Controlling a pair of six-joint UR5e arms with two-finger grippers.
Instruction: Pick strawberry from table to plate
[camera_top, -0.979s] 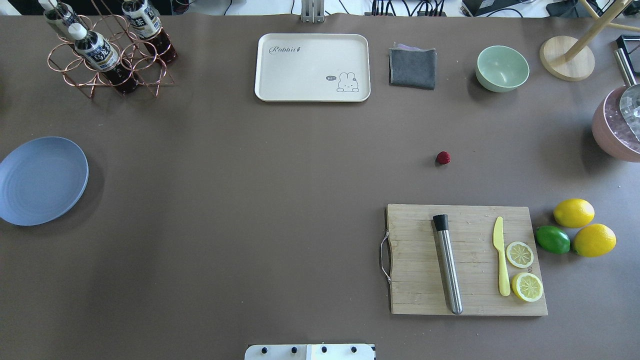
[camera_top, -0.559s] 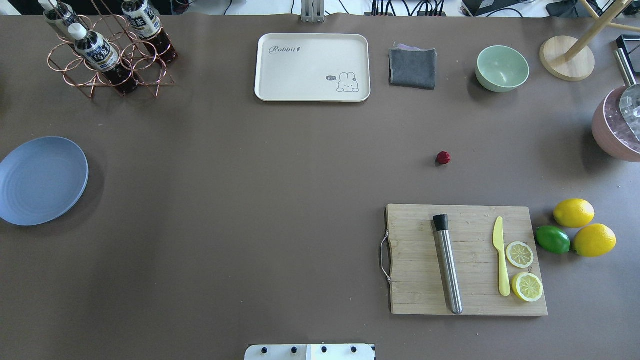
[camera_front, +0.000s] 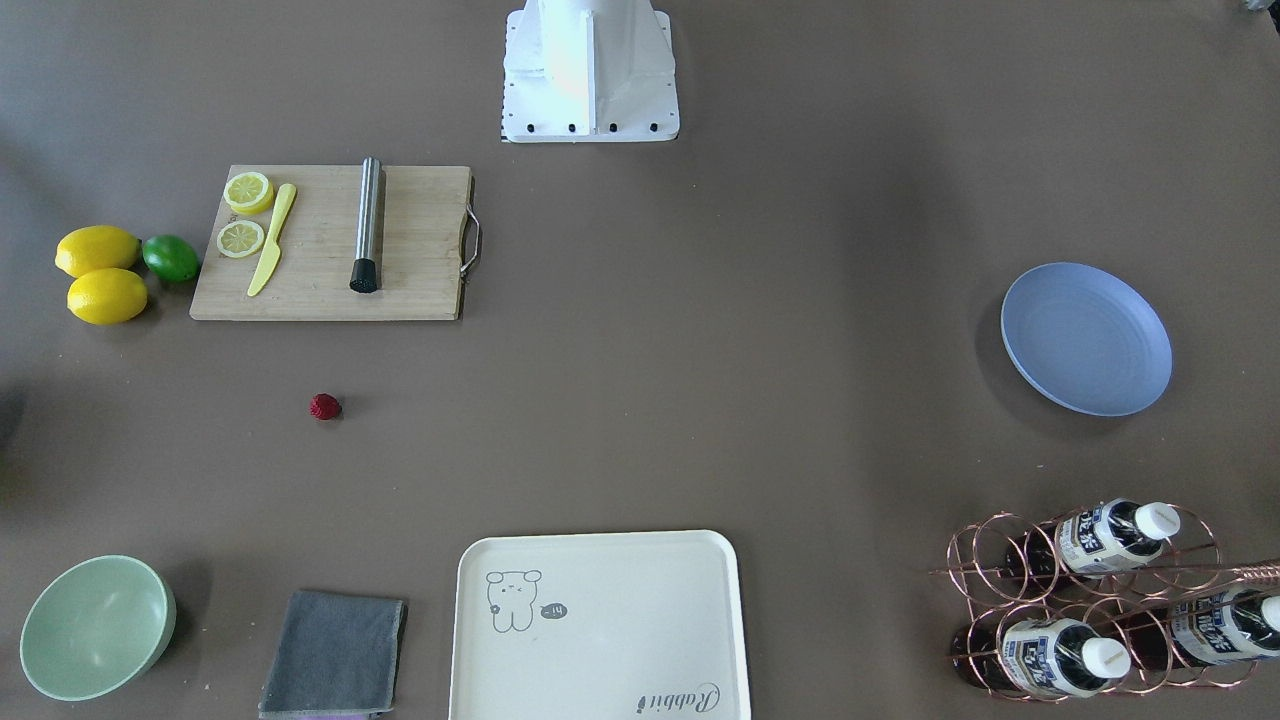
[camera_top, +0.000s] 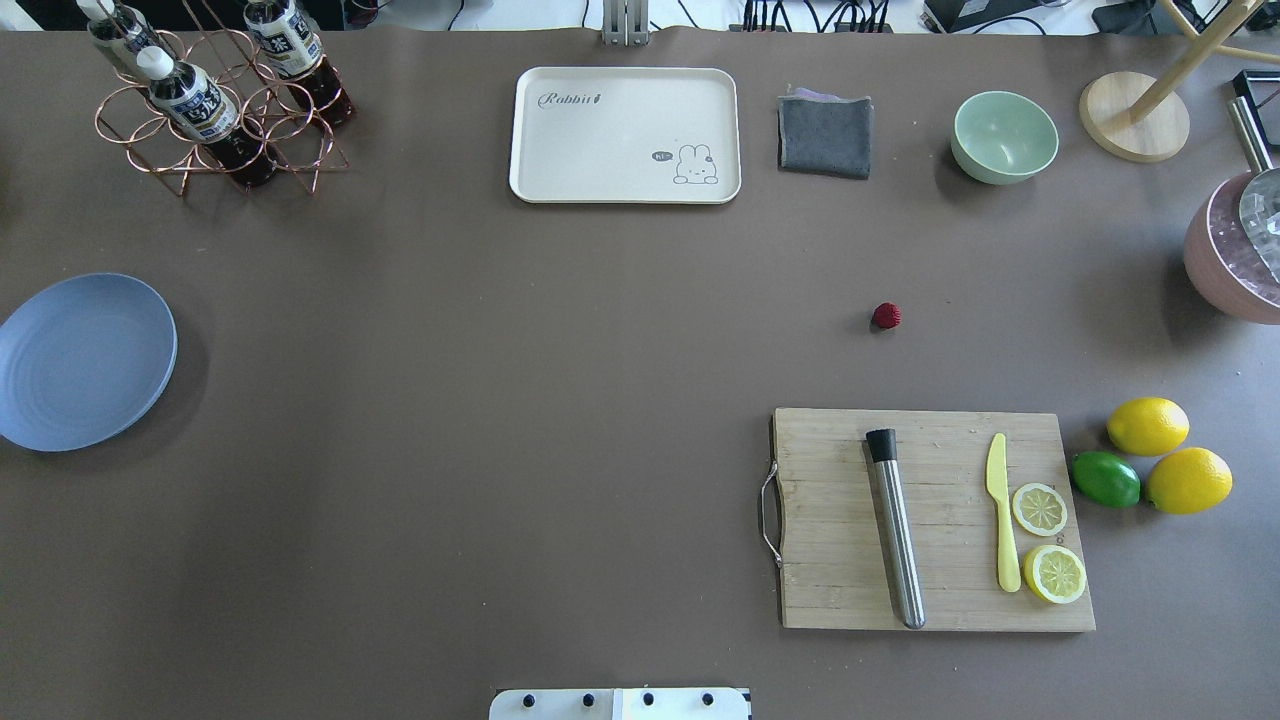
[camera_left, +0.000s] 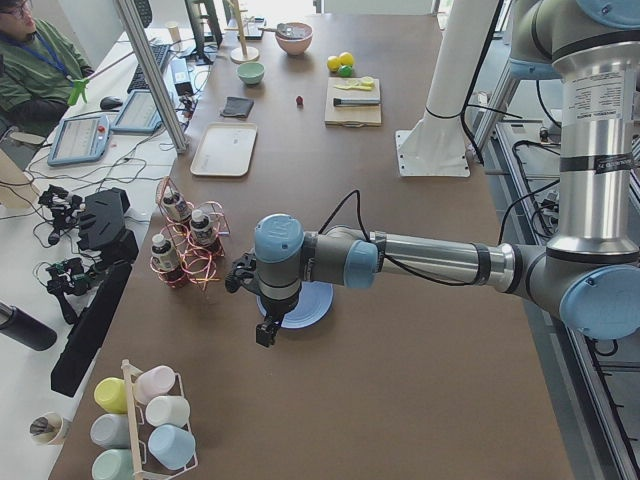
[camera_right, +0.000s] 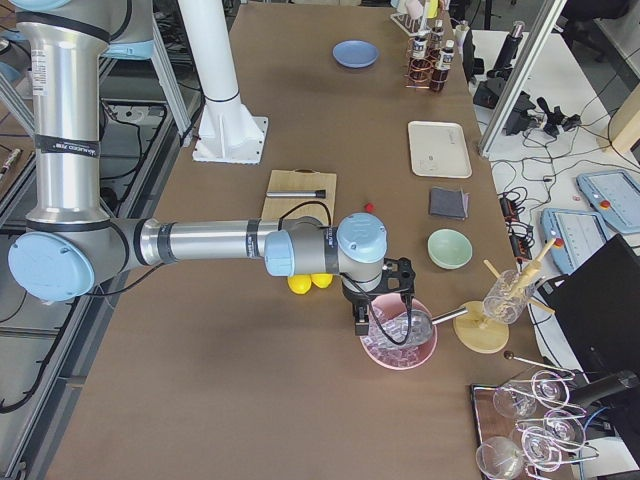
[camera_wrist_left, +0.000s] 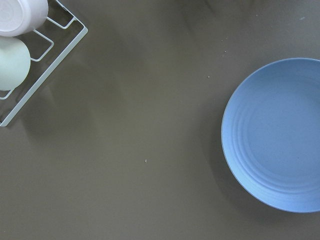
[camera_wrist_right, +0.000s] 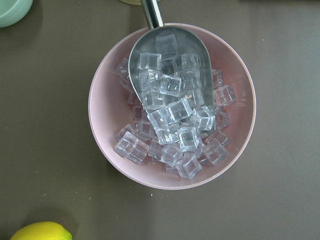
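Strawberry (camera_top: 886, 316) is sitting alone on the table (camera_top: 500, 350), just beyond the cutting board (camera_top: 830, 560) and well apart from the plate (camera_top: 80, 360). Right hand (camera_right: 362, 322) is hanging over the ice bowl (camera_wrist_right: 100, 125), left hand (camera_left: 267, 332) by the plate; both are fully open. The right is nearer, so it is likely reaching next: descending straight, straddling the berry, squeezing lightly.

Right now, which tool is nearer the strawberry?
Right. The right tool hangs over the pink bowl, at the strawberry's end; the left tool hangs by the plate, at the opposite end.
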